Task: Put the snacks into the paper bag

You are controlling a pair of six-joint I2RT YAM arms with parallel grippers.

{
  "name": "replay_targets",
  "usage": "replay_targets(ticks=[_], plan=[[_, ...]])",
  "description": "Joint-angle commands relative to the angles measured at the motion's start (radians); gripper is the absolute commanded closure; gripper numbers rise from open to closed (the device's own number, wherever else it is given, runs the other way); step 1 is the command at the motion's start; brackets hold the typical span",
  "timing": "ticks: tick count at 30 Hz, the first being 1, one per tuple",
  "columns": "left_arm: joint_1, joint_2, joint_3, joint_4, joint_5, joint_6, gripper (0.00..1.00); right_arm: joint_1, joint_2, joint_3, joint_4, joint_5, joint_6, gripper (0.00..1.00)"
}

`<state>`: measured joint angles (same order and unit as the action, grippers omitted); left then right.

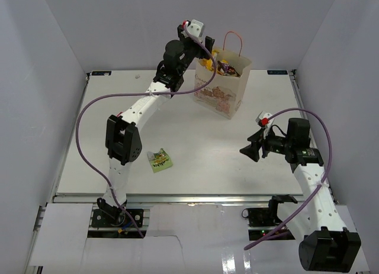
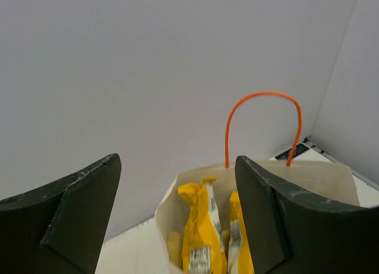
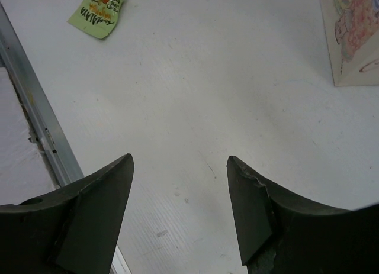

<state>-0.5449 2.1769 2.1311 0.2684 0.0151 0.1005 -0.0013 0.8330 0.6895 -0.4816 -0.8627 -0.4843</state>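
The cream paper bag (image 1: 225, 90) stands upright at the back of the table, with orange cord handles and yellow and purple snacks showing in its mouth. In the left wrist view the bag (image 2: 331, 176) holds yellow wrapped bars (image 2: 201, 238). My left gripper (image 1: 204, 49) is open and empty, held just above the bag's left rim; it shows open in its own view (image 2: 177, 161). A green packet (image 1: 160, 160) lies flat on the table at front left, and also shows in the right wrist view (image 3: 98, 13). My right gripper (image 1: 249, 151) is open and empty above the table's right side, pointing left (image 3: 180, 161).
White walls close in the table on three sides. A metal rail (image 3: 35, 120) runs along the near edge. A purple cable (image 1: 89, 114) loops from the left arm. The bag's lower corner (image 3: 352, 43) shows in the right wrist view.
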Motion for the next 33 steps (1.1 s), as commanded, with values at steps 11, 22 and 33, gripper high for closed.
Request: replay_targets(ticks=[11, 22, 33], plan=[[0.052, -1.132, -1.099, -0.400, -0.194, -0.434, 0.07, 0.656, 0.528, 0.382, -0.068, 0.342, -0.056, 0.29], [0.060, -1.846, -1.465, -1.029, -0.334, -1.038, 0.07, 0.975, 1.185, 0.988, -0.012, 0.670, 0.654, 0.32], [0.060, -1.908, -1.429, -1.232, -0.342, -1.136, 0.06, 1.026, 1.364, 1.088, 0.018, 0.772, 0.702, 0.26]])
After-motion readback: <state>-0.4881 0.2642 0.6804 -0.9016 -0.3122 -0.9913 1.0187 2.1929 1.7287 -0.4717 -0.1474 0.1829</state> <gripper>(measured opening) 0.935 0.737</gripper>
